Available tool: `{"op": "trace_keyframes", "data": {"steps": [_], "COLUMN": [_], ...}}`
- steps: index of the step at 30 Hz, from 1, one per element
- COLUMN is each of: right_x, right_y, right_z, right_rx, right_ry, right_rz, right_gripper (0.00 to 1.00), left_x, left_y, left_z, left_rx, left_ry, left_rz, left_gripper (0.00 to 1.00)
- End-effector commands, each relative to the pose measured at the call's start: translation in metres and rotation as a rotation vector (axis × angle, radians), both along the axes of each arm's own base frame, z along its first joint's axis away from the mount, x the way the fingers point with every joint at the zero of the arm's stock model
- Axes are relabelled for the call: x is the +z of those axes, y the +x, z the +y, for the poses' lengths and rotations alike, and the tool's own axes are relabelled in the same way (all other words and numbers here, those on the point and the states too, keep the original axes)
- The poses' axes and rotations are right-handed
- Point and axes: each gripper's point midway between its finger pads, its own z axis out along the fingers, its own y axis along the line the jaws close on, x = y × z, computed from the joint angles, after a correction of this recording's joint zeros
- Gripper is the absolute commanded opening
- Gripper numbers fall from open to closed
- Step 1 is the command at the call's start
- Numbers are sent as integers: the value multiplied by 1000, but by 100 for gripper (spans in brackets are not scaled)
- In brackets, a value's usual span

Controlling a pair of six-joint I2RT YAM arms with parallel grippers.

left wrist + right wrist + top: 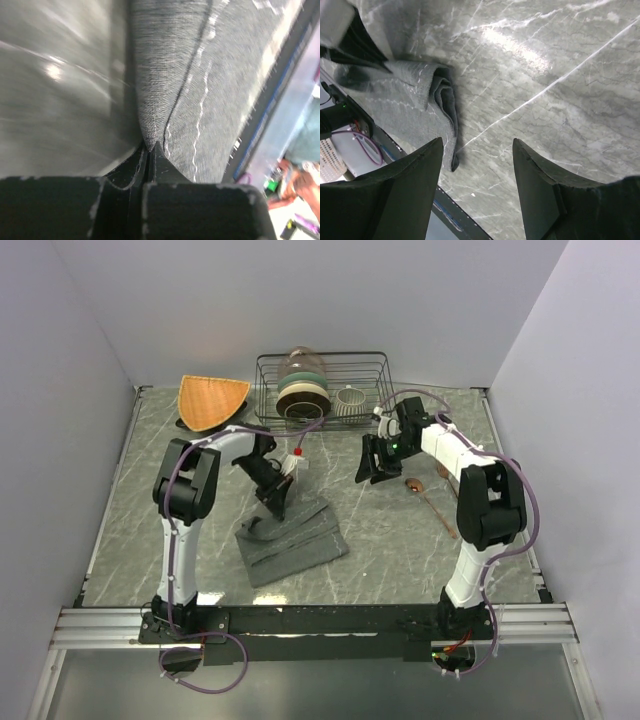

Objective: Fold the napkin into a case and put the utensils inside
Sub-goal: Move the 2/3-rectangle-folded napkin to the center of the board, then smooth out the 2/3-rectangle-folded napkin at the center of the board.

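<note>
Top view: the napkin (292, 540) lies partly folded, a layered grey strip at lower centre on the marble table (150, 470). The left gripper (277, 508) is down at the cloth's upper edge, closed on a fold of it. The right gripper (370, 472) hangs right of centre, jaws apart, holding nothing. A copper spoon (416, 484) lies on the table just right of it, handle running toward lower right. A wire rack (322, 390) with dishes and an orange mat (212, 400) sit at the top.

Left wrist view: the tips are pressed together at bottom centre, pinching a pointed tuck of grey cloth. The cloth fills the centre of the frame.

Right wrist view: both fingers (415, 190) stand wide apart at the bottom, with bare table between them. The napkin's rolled edge is at left.
</note>
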Motion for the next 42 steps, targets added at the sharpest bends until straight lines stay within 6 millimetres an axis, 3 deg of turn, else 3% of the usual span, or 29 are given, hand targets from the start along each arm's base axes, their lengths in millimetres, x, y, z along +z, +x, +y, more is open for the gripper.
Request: {"op": "trace_keyframes", "data": {"steps": [1,3,7,9,11,14,16,20,24,29,36,42], "right_x": [10,12,17,18,22,26,27,33,30,24,20,22], "right_y": [22,31,43,46,49,47,44,39,31,26,19,15], "right_z": [-4,-6,-3,-1,2,8,13,29,39,42,48,45], "right_rx": [-6,-9,-11,-11,-13,-7,5,36,54,57,60,64], "right_ry": [-9,-9,0,8,23,45,51,69,76,69,68,57], "right_rz": [-53,-65,-80,-84,-93,-100,-103,-127,-120,-107,-96,-100], "right_gripper": [66,66,66,66,66,66,66,66,66,66,66,66], "left_x": [5,11,5,9,28,62,84,95,85,78,60,60], "left_y": [57,83,107,111,114,127,129,133,113,105,84,74], "left_z": [-11,-12,-9,-7,-4,10,21,66,80,77,68,65], "left_rx": [59,59,22,12,23,129,197,301,309,316,293,257], "left_ry": [-27,-14,14,20,0,-35,-53,-12,52,99,149,168], "left_rz": [-125,-200,-248,-275,-319,-397,-412,-393,-369,-371,-339,-374], "left_gripper": [1,1,1,19,37,52,55,56,59,61,56,30]}}
